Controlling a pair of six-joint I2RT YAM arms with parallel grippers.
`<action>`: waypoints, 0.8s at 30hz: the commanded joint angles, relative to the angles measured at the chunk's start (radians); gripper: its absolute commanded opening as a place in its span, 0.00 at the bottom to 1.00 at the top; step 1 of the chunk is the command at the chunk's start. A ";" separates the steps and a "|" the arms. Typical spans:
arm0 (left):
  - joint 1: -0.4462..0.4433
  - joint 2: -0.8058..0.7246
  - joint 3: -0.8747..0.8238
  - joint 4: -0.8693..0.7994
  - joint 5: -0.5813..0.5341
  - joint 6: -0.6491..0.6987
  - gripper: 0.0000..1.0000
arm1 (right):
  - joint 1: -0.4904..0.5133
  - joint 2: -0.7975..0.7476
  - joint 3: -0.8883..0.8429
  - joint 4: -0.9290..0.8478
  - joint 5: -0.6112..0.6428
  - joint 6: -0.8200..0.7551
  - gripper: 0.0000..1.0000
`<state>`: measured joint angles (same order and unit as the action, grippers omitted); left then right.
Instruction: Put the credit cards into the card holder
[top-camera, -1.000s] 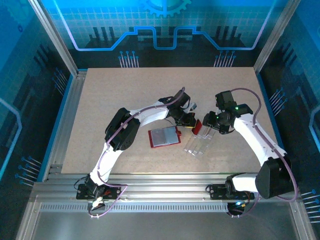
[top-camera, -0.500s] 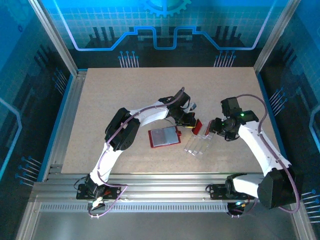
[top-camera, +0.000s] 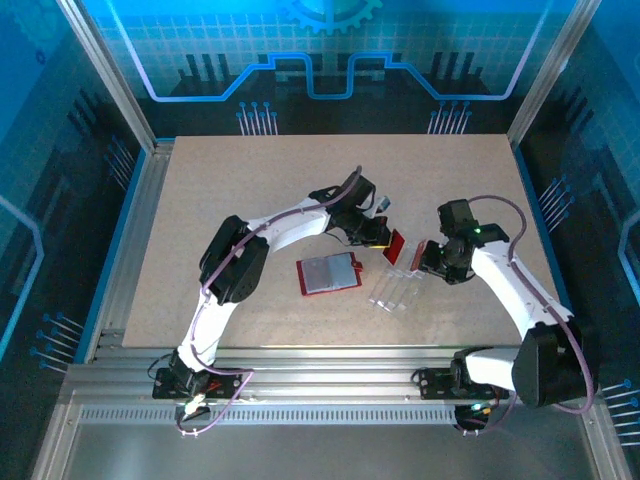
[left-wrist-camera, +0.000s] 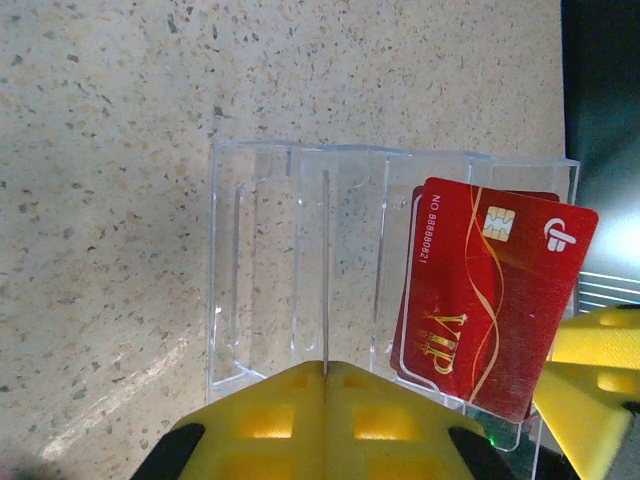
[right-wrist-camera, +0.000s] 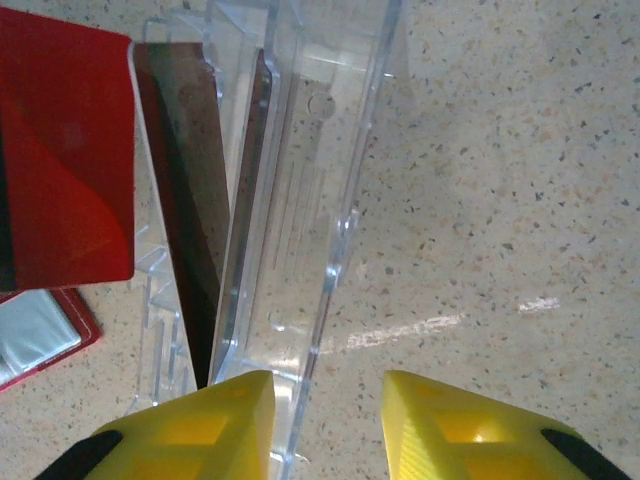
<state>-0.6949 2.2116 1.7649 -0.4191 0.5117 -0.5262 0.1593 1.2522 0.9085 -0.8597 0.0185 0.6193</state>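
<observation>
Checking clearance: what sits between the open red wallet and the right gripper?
Top view: the clear slotted rack lies between the wallet and the right gripper, with a red card at its far end.

Versus 1.0 s ago, the red card (top-camera: 394, 246) pinched in the left gripper (top-camera: 383, 240) is carried slightly toward the far edge of the table (top-camera: 230, 190). The left arm (top-camera: 280, 228) is swung with its elbow shifted leftward. The right gripper (top-camera: 424, 258) is brought toward the near edge, closer to the far end of the clear plastic stand (top-camera: 393, 290).
</observation>
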 joint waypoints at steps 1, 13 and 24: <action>0.013 -0.056 -0.025 0.006 0.031 -0.021 0.00 | -0.019 0.012 -0.016 0.032 0.000 -0.018 0.33; 0.080 -0.170 -0.149 0.058 0.024 -0.049 0.03 | -0.037 0.094 0.022 0.129 0.018 -0.121 0.18; 0.116 -0.236 -0.242 0.092 0.021 -0.069 0.04 | -0.038 0.152 0.072 0.195 0.032 -0.177 0.11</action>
<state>-0.5869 2.0239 1.5425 -0.3443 0.5167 -0.5789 0.1360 1.3853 0.9466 -0.7040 0.0399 0.4747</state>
